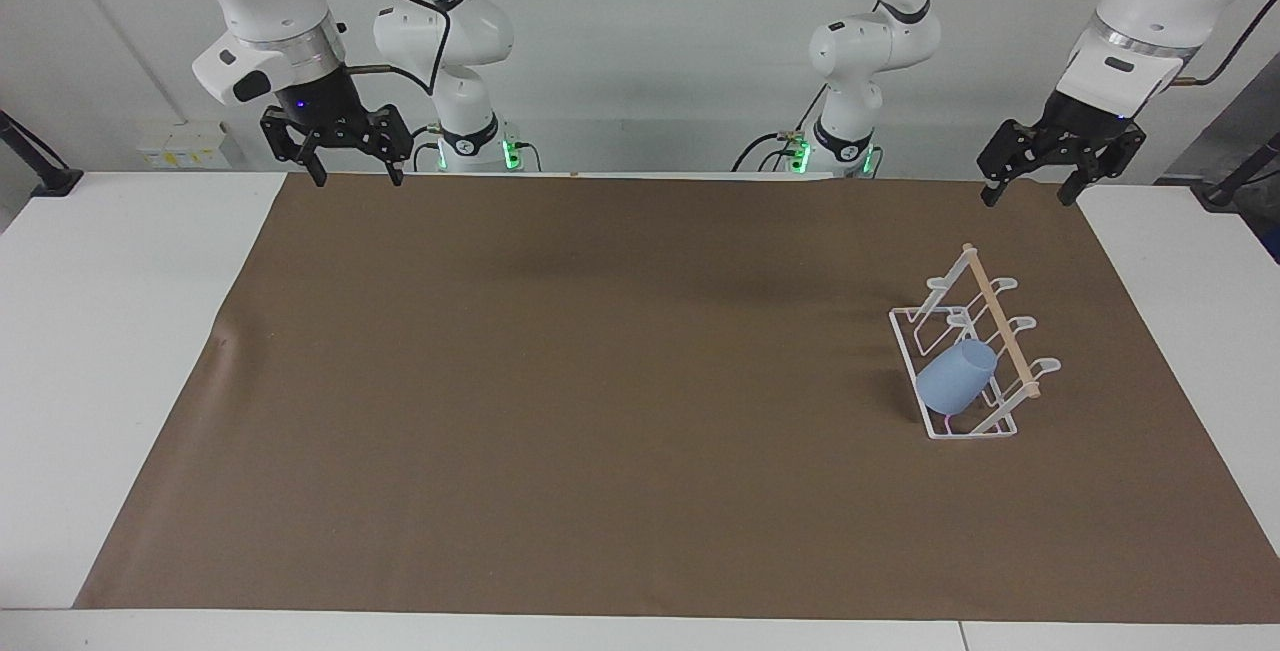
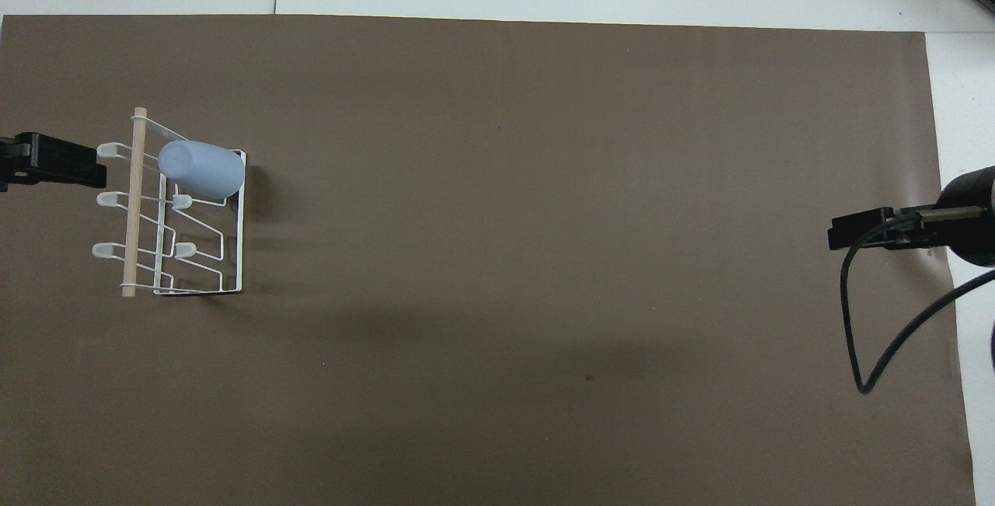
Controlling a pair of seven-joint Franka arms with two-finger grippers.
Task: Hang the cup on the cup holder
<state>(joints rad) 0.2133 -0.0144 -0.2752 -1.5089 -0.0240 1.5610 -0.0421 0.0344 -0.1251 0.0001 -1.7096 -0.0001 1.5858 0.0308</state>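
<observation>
left tool point(image 1: 1034, 189): hung in the air over the mat's edge at the left arm's end of the table; fingers spread apart, pinching nothing; well clear of the rack.
right tool point(image 1: 354, 172): hung over the mat's side at the right arm's end; fingers spread apart, nothing between them; the arm waited.
mat point(image 1: 600, 381): brown sheet that covered most of the white table point(image 1: 120, 331), lying flat, with a small crease near the right arm's end.
cup holder point(image 1: 985, 311): white wire rack that stood on the mat toward the left arm's end, about as far from the robots as the left tool; its frame slanted, with rounded peg loops and a light wooden rod point(image 1: 998, 321) along the top.
cup point(image 1: 957, 378): light blue tumbler that sat on a peg of the cup holder, at the rack's end farthest from the robots; it was tilted, base raised and pointing toward the rod, mouth down toward the frame; no tool touched it.
cup from above point(image 2: 202, 169): lay across the wire frame just beside the rod, at the rack's farthest end.
</observation>
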